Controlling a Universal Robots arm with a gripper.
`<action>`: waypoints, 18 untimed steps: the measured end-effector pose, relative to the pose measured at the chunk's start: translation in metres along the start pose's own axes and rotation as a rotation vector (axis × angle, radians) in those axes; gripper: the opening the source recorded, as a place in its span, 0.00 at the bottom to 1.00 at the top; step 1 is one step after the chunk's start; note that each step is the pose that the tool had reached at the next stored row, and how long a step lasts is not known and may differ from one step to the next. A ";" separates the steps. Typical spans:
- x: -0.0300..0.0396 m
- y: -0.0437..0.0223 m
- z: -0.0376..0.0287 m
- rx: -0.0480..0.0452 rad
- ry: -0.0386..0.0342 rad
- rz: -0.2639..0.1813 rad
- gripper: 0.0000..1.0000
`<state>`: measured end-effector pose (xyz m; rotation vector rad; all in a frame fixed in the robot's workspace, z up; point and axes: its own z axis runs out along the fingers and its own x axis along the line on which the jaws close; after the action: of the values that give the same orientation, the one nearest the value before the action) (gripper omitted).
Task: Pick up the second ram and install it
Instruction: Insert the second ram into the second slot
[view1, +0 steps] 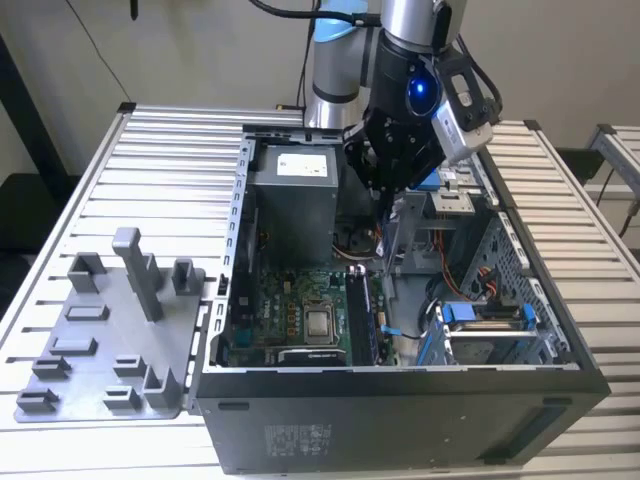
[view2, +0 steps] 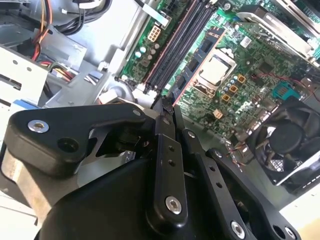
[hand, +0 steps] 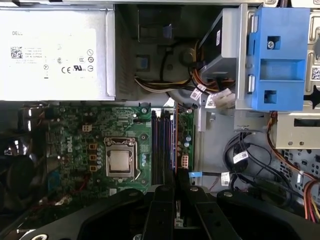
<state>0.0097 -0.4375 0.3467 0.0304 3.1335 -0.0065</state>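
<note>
You are partway through: the pickup looks done, the seating is not. The gripper (hand: 176, 186) hangs over the open computer case (view1: 400, 405), its jaws drawn narrow onto a thin dark edge that I take for the second ram (view2: 167, 101). The stick is held edge-on above the memory slots (hand: 162, 145) and looks clear of them. In the exterior view the slots lie at three o'clock from the processor (view1: 320, 322), the gripper is at about one o'clock from it, and the grey holder tray (view1: 95, 345) stands at nine o'clock from the case, well apart. In the second wrist view a board with chips (view2: 200, 52) hangs from the gripper's tips beside the processor, the held second ram. As for writing, the power supply (hand: 55, 17) wears a white label (hand: 55, 55) with small print, a square code and approval marks. Barcode tags (hand: 240, 156) ride the cables, and a white sticker (view1: 300, 437) sits at six o'clock on the case wall.
</note>
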 end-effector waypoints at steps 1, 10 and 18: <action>0.0000 0.0000 0.0013 0.0000 0.0000 0.001 0.14; 0.0012 0.0000 0.0112 0.0001 0.0000 0.005 0.14; 0.0015 0.0000 0.0213 0.0001 0.0001 0.005 0.14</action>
<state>0.0084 -0.4376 0.3253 0.0389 3.1335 -0.0067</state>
